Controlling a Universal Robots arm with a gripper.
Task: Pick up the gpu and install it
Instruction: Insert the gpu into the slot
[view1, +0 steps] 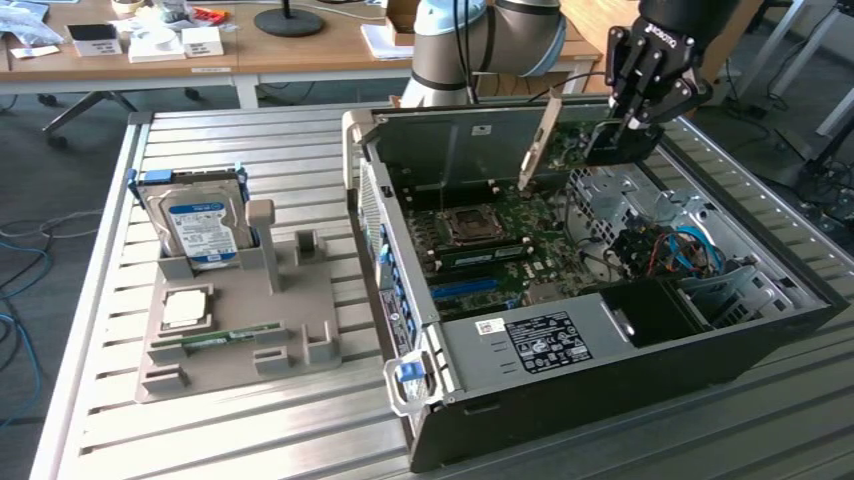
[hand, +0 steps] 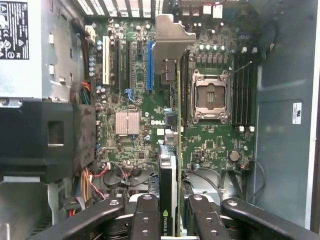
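Gripper (view1: 627, 125) closed on the gpu (view1: 541, 140), card held on edge, arm extended over the open computer case (view1: 601, 390).

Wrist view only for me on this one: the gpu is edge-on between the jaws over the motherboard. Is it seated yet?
Observer: Apparently not; in the exterior view the gpu hangs above the motherboard, held by the gripper.
Operator: How does the case sit?
Observer: The computer case lies on its side, open upward, on a slatted metal table.
Operator: Anything beside it?
Observer: A grey parts tray on the exterior view's left, a hard drive standing upright in it.
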